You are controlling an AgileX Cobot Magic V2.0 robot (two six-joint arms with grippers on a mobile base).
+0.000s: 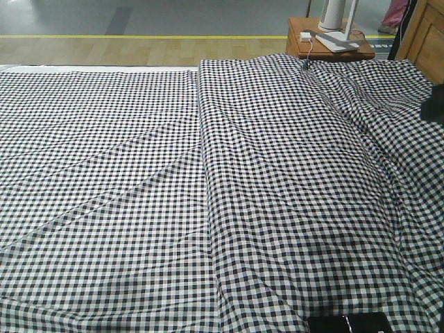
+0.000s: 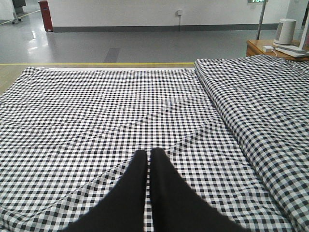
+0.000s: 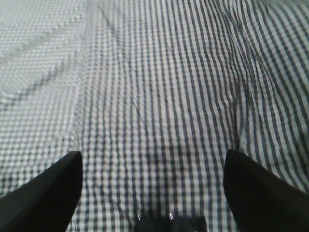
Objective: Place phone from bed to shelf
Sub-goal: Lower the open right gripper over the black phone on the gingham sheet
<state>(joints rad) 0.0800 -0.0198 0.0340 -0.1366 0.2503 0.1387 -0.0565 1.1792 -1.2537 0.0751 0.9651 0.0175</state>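
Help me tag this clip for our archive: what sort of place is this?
Probably a mock bedroom staged in a large hall or lab: a large bed covered in black-and-white gingham cloth, a small orange-brown wooden side table beside it, and beyond them a glossy grey floor with a yellow line.

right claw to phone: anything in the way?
Nothing visible. The right claw hangs open over the bed; the phone lies at the wrist view's bottom edge, between the fingers, with only bare checked cloth around it. The shelf is out of view.
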